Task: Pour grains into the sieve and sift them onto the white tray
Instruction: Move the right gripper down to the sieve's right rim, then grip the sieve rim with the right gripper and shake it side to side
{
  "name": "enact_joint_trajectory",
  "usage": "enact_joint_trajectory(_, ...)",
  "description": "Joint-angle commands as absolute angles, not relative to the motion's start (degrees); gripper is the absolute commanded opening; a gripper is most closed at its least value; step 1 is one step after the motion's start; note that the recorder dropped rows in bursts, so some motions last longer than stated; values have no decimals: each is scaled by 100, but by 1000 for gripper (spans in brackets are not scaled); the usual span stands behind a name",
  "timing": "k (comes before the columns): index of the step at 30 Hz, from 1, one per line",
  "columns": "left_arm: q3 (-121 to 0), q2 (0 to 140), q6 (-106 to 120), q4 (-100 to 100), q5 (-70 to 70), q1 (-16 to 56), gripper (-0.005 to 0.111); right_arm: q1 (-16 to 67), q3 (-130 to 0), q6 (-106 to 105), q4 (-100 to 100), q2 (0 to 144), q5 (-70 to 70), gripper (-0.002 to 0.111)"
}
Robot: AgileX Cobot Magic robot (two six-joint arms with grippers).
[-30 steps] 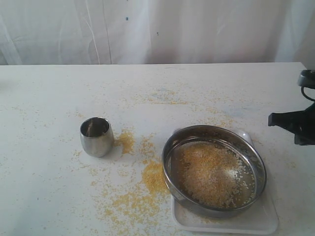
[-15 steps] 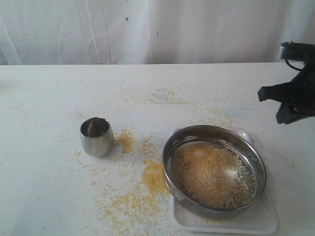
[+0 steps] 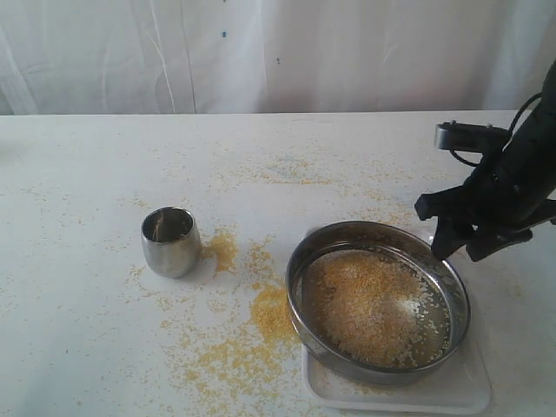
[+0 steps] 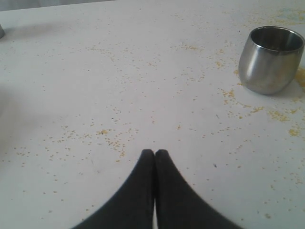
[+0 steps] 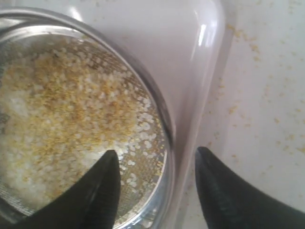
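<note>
Two pieces sit at the table's (image 3: pixel 78 156) near right corner: white tray (image 3: pixel 469 393) beneath, sieve (image 3: pixel 347 367) on it holding grains (image 3: pixel 365 304). Stiff, slick, probably light; I'd pinch its rim wall, under my spread right gripper (image 5: pixel 156 151); left gripper (image 4: pixel 155 151) pressed together

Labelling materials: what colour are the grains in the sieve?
Grains: golden yellow with whitish bits; right wrist view shows best.
</note>
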State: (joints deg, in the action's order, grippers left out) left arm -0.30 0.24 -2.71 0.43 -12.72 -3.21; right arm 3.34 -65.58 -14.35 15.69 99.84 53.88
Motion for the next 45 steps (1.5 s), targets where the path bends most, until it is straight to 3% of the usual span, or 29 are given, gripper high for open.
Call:
enact_joint_trajectory(1,0,0,-272,0,-1291,-339,0,338,-6513,-1168,1126,10092,5268,46)
enact_joint_trajectory(15,0,0,-272,0,-1291,-339,0,338,-6050,-1326,1537,10448,4828,45)
enact_joint_trajectory(28,0,0,-272,0,-1291,-339,0,338,-6050,-1326,1537,10504,4612,0)
enact_joint_trajectory(45,0,0,-272,0,-1291,-339,0,338,-6474,-1142,1150,10080,5059,0)
